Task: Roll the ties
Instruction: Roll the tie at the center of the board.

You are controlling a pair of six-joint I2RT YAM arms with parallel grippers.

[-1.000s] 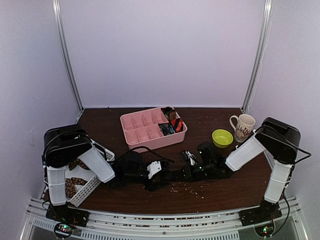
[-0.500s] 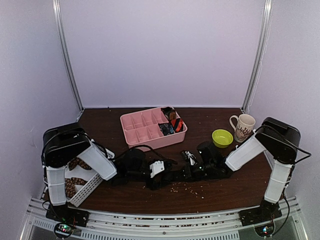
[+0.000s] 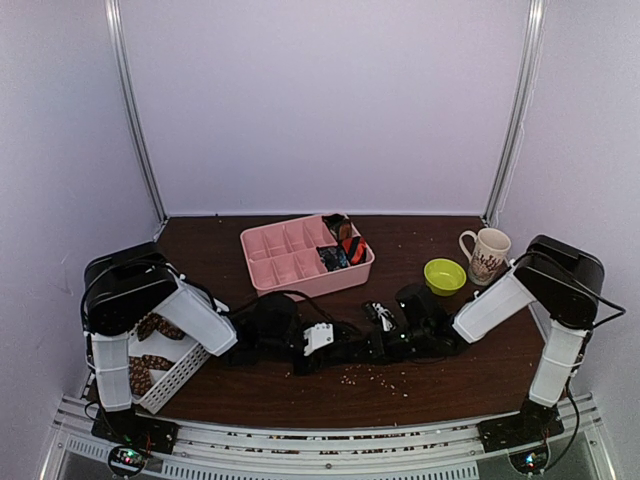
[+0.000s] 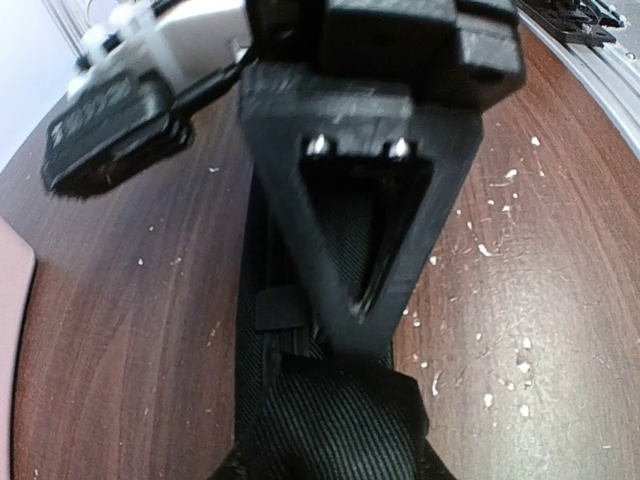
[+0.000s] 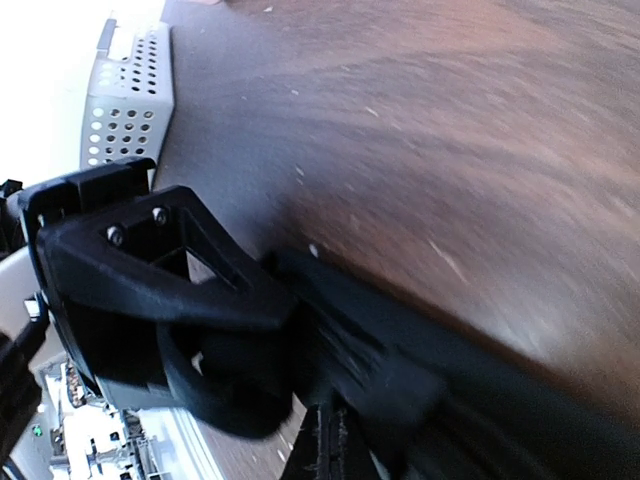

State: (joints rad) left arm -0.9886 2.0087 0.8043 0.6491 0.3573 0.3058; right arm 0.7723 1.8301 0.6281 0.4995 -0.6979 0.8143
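While your left gripper (image 4: pixel 362 318) and right gripper (image 3: pixel 374 347) meet in front of the pink tray (image 3: pixel 310 284), the black tie (image 4: pixel 330 420) lies between them.
It is soft and slippery, so hold its folded end. The left one is closed on it; for the right one, blurred, I cannot tell. Since a second ago the left one has come nearer to the tray's middle.

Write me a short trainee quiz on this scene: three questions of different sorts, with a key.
1. True or false: the mug stands left of the bowl.
2. The coiled ties sit at which end of the pink tray? A left, B right, C middle.
3. Fill in: the left gripper has its jaws shut on the ____.
Key: 1 false, it stands to the right. 2 B. 3 black tie.
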